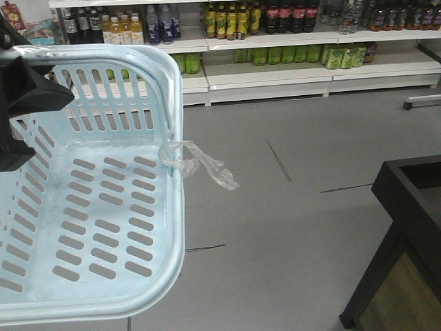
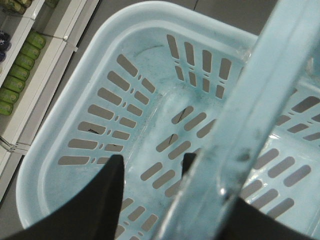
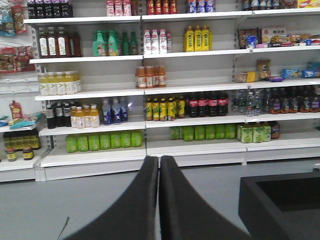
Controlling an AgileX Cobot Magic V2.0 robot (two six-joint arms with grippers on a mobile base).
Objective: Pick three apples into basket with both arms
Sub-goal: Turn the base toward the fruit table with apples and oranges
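We see the basket (image 1: 178, 227) filling the left of the front view, with a clear plastic scrap (image 1: 207, 167) tied to its rim. Our left gripper (image 2: 152, 160) hangs above the basket's slotted floor with the handle (image 2: 260, 100) lying across it. Our right gripper (image 3: 159, 159) is pressed together, facing the drink shelves (image 3: 190, 87).

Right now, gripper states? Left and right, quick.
Left gripper: basket handle lies across it; clamped or only hooked, cannot tell.
Right gripper: closed, holding nothing.
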